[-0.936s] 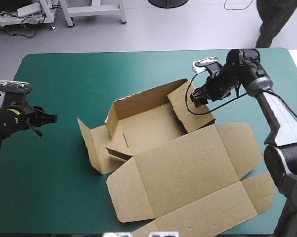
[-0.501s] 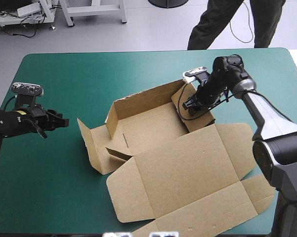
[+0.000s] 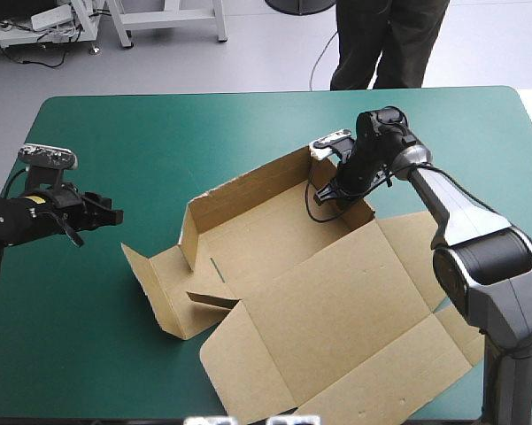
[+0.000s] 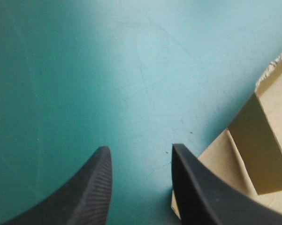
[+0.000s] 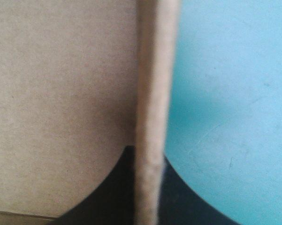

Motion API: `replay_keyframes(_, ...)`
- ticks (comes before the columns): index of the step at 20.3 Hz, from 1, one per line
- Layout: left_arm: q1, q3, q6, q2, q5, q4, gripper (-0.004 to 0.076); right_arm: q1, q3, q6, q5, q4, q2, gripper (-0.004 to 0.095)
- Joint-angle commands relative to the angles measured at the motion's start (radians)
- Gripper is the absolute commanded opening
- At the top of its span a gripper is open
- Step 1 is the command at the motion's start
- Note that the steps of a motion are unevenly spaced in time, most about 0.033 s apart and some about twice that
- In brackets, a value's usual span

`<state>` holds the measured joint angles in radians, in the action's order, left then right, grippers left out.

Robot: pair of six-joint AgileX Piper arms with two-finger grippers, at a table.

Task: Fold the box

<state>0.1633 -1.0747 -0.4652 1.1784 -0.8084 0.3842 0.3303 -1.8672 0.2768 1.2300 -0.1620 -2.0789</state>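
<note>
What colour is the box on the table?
The box is plain brown; the high view shows it best.

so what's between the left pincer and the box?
Nothing but bare teal-green cover. The high view shows the open left pincer standing clear of the box, with no object in the gap.

Teal-green table (image 3: 159,133) on a grey floor (image 3: 248,62).
The table has rounded far corners; beyond it lie pale floor, a white frame's legs (image 3: 219,19) and black cables (image 3: 22,55) near the far left corner.
</note>
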Motion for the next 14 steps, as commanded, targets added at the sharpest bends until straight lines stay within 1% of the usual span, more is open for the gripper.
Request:
replay_keyframes(1,0.003,-0.028,0.013,-0.045,0.081,0.015,0.0304,-0.07,-0.112,0.004,0.02,-0.153,0.084,-0.0025)
replay_keyframes(3,0.003,-0.028,0.05,-0.06,0.117,-0.026,0.0304,-0.119,-0.175,0.003,0.02,-0.176,0.124,-0.0025)
replay_keyframes(6,0.003,-0.03,0.1,-0.085,0.137,-0.091,0.0304,-0.206,-0.196,0.016,0.02,-0.225,0.219,-0.0025)
replay_keyframes(8,0.004,-0.032,0.17,-0.101,0.179,-0.167,0.0304,-0.304,-0.185,0.045,0.022,-0.304,0.31,-0.0025)
replay_keyframes(10,0.004,-0.032,0.247,-0.114,0.2,-0.243,0.0304,-0.371,-0.145,0.092,0.022,-0.387,0.388,-0.0025)
replay_keyframes(12,0.004,-0.032,0.262,-0.111,0.198,-0.221,0.0304,-0.424,-0.091,0.146,0.022,-0.484,0.451,-0.0025)
replay_keyframes(14,0.004,-0.032,0.24,-0.1,0.2,-0.147,0.0304,-0.437,-0.066,0.171,0.02,-0.513,0.486,-0.0025)
